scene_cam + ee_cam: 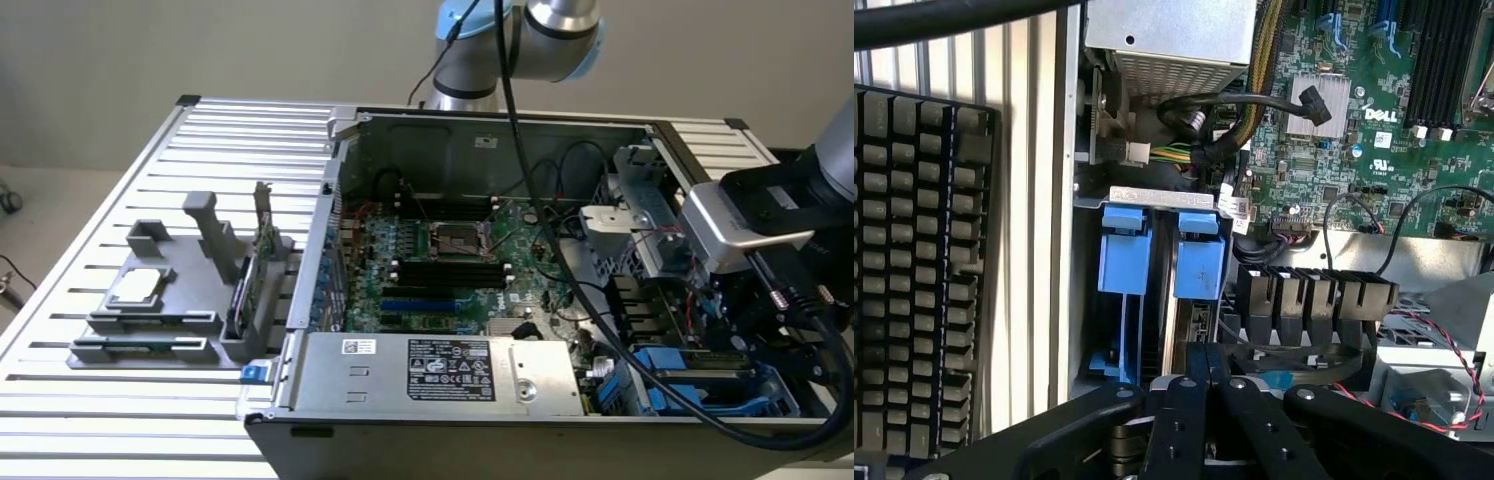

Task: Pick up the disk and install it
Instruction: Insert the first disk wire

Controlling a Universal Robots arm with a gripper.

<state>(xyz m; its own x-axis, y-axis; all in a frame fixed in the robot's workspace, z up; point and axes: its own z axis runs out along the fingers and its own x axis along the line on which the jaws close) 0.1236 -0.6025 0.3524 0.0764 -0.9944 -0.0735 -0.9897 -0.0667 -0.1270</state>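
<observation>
Pincer fully closed, black fingers pressed flat together, nothing gripped between them; it hangs low inside the open Dell tower, over the drive-cage corner; disk stands on edge in a drive-cage slot just ahead of the fingertips, blue carrier end away from the pincer, strip of its metal body showing under the blue; cannot tell if the fingertips touch it; second blue carrier in the neighbouring slot, just beside the disk, slightly off the pincer's line; row of black connector blocks just beside the disk on its other side, near the pincer; power supply beyond the two slots, farther from the pincer than the disk; black and yellow cable bundle runs from it over to the motherboard; small silver heatsink on that board, well ahead of the pincer; keyboard outside the case wall, well apart from the pincer; tower lies on its side on a slatted metal table; grey fixture tray on the table at the exterior view's left of the tower, far from the pincer across the whole case; tray holds a square processor chip and a thin green circuit card; arm comes in over the tower's right end in the exterior view
</observation>
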